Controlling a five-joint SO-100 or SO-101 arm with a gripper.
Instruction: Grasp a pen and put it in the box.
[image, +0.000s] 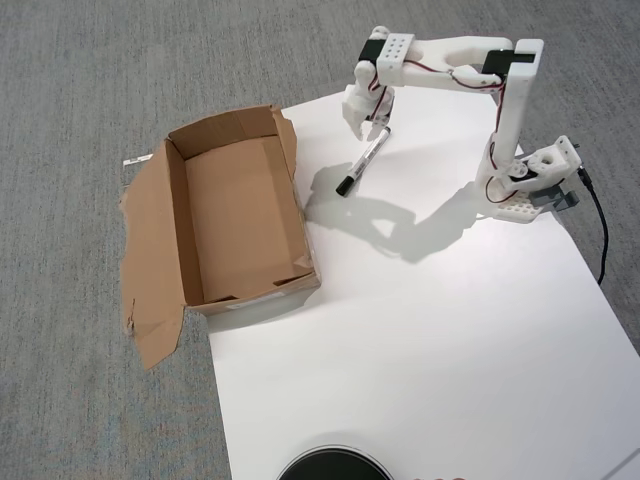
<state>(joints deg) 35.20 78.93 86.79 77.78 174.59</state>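
The pen (364, 158) is a slim white marker with its black cap at the lower left end, lying aslant over the white sheet just right of the box. My gripper (372, 124) is at the pen's upper end and looks shut on it; I cannot tell whether the cap end touches the sheet. The box (238, 212) is brown cardboard, open on top, with ragged flaps splayed out on its left side and nothing inside. The box's right wall is a short way left of the pen's cap.
The white sheet (430, 340) covers the table on a grey carpet (80, 80). The arm's base (530, 180) stands at the right edge with a black cable (602, 235). A black round object (335, 467) shows at the bottom edge.
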